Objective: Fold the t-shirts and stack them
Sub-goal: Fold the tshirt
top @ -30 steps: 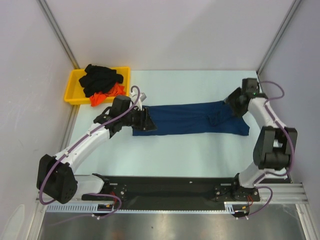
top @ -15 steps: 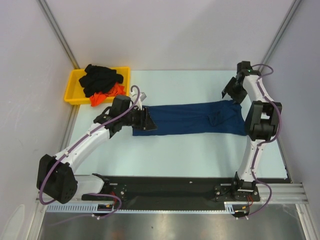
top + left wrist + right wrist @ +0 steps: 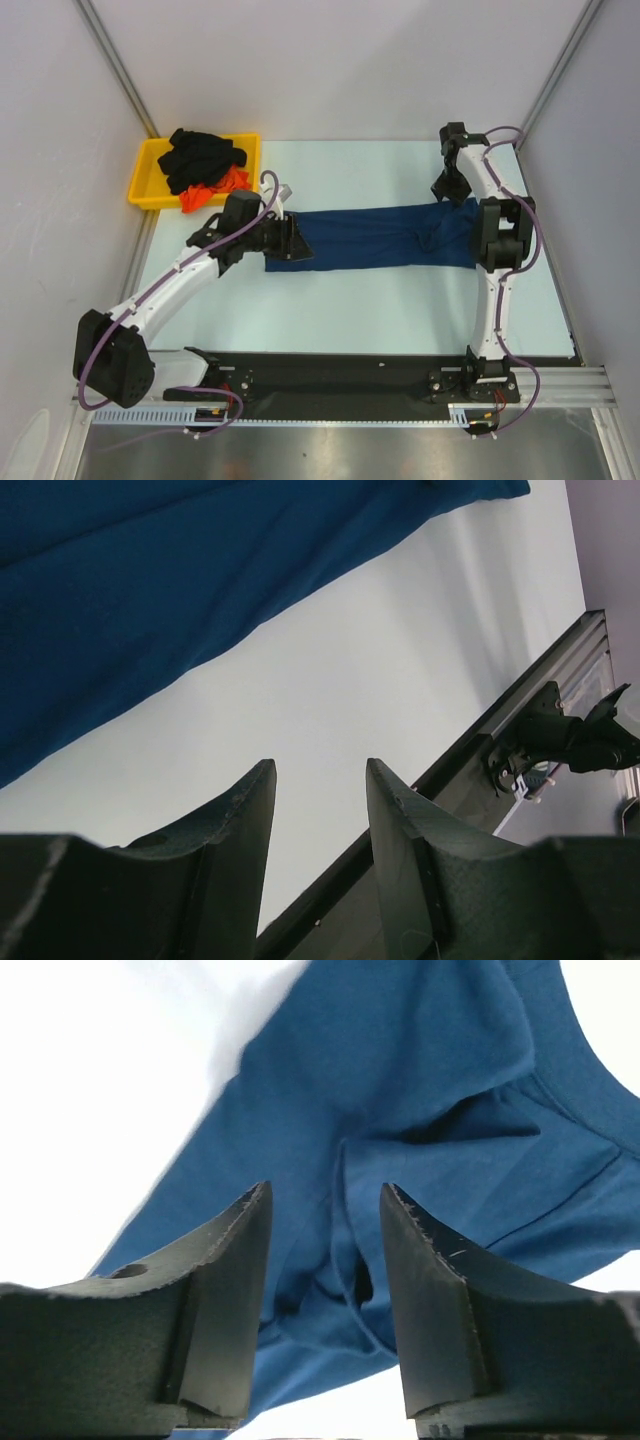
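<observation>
One navy blue cloth t-shirt (image 3: 385, 236) lies flat on the white surface (image 3: 350, 300). A black shirt (image 3: 200, 155) and an orange-red shirt (image 3: 215, 192) are heaped in one yellow plastic tray (image 3: 143, 182). My left claw (image 3: 293, 240) hovers high over the navy one's left end, my right claw (image 3: 447, 190) reaches over its right end, and both are parted and empty.

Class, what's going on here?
Two arms are folding t-shirts. A navy t-shirt lies across the table in a long strip. The left gripper is high over its left end, the right gripper hovers over its right end; both are open and empty. A black t-shirt and an orange-red t-shirt wait in the yellow tray.
</observation>
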